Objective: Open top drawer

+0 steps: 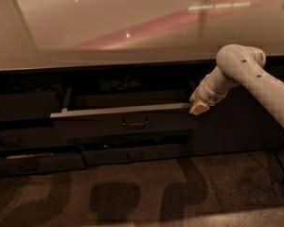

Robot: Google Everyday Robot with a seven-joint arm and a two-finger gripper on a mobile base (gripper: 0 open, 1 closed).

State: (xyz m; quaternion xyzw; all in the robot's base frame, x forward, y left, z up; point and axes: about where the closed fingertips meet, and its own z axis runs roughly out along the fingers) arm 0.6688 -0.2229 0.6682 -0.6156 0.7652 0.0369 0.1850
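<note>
The top drawer (99, 122) is a wide dark grey-brown drawer under the pale countertop, pulled part-way out. Its front carries a small dark loop handle (135, 123) at its centre, and its pale top edge and left side rail show. My gripper (199, 106) hangs at the end of the white arm at the drawer front's right top corner, right against its edge. The drawer's inside is dark and mostly hidden.
A glossy countertop (132, 27) overhangs the cabinets. A shallower drawer front (132, 154) with a like handle sits below the open drawer. More drawer fronts (23, 141) stack at the left. A plain cabinet door (227, 126) stands behind my arm. Speckled floor (142, 193) lies in front.
</note>
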